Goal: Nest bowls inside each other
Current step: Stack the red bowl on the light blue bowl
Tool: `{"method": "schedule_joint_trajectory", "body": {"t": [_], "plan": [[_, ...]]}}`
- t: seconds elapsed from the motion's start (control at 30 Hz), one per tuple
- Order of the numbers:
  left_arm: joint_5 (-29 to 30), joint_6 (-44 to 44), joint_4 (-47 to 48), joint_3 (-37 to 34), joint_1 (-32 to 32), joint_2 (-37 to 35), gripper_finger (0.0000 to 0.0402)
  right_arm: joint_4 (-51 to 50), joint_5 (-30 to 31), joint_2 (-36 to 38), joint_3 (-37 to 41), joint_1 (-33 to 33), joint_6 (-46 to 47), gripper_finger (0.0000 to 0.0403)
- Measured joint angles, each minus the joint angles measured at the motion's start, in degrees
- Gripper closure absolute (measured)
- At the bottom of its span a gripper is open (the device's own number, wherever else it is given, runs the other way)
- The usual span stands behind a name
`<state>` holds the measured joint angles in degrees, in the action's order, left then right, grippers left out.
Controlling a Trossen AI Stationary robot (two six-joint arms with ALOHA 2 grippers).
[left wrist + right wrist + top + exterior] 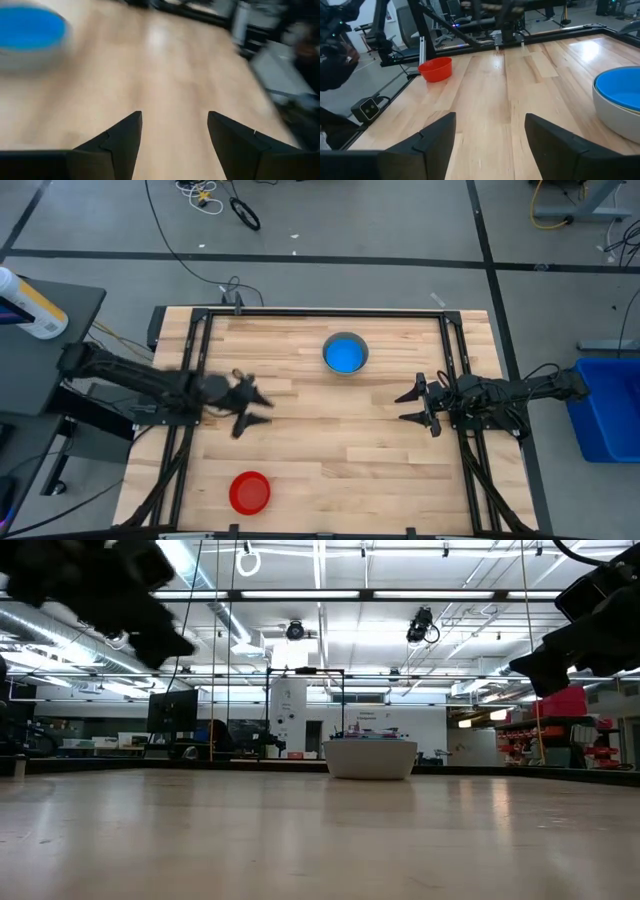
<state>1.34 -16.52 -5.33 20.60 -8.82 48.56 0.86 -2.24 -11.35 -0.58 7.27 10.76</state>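
A blue bowl (345,355) sits nested inside a grey bowl (612,117) at the far middle of the table; the low view shows the grey bowl's wall (370,759) resting on the tabletop. A red bowl (249,492) stands alone near the front left, and the right wrist view shows it too (436,68). My left gripper (255,406) hovers open above the table's left middle, blurred, with the nested bowls (30,35) off to one side of it. My right gripper (412,405) is open at the right middle, with nothing between its fingers (490,135).
Black rails (190,380) frame the wooden tabletop on the left, right and far sides. A blue bin (605,405) stands off the table at the right. Bare wood lies between the two grippers and toward the front right.
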Motion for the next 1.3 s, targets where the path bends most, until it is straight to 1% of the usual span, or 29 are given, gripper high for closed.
{"method": "schedule_joint_trajectory", "body": {"t": [0.1, 0.2, 0.3, 0.43, 0.53, 0.7, 0.9, 1.0, 1.3], "plan": [[1.4, -6.5, 0.2, -3.5, -8.4, -3.4, 0.0165, 0.0, 0.0, 0.0, 0.0, 0.0, -0.1, 0.0163], [4.5, -10.4, -1.2, -5.6, -16.3, -3.7, 0.0165, 0.0, 0.0, 0.0, 0.0, 0.0, -0.9, 0.0169], [8.8, -12.0, -6.5, -7.5, -22.8, -2.0, 0.0165, 0.0, 0.1, 0.0, 0.0, 0.0, -2.0, 0.0175], [13.9, -14.1, -12.6, -8.6, -28.5, 2.2, 0.0165, 0.0, 0.0, 0.0, 0.0, 0.0, -2.2, 0.0182], [15.1, -16.5, -15.9, -8.6, -31.3, 6.8, 0.0165, 0.0, 0.0, 0.0, 0.0, 0.0, -1.5, 0.0188], [15.0, -20.0, -21.9, -8.0, -35.0, 15.0, 0.0165, 0.0, 0.0, 0.0, 0.0, 0.0, -0.9, 0.0199], [15.1, -24.1, -25.2, -6.0, -37.6, 22.8, 0.0165, 0.3, -1.8, 0.0, 0.0, 0.0, -0.9, 0.0211], [15.1, -24.9, -27.2, -4.9, -38.3, 25.7, 0.0165, 0.6, -2.9, 0.0, 0.0, 0.0, -0.8, 0.0217], [15.8, -29.4, -27.3, -4.1, -38.9, 30.8, 0.0165, 0.6, -3.0, 0.0, 0.0, 0.0, -0.7, 0.0232]]}}
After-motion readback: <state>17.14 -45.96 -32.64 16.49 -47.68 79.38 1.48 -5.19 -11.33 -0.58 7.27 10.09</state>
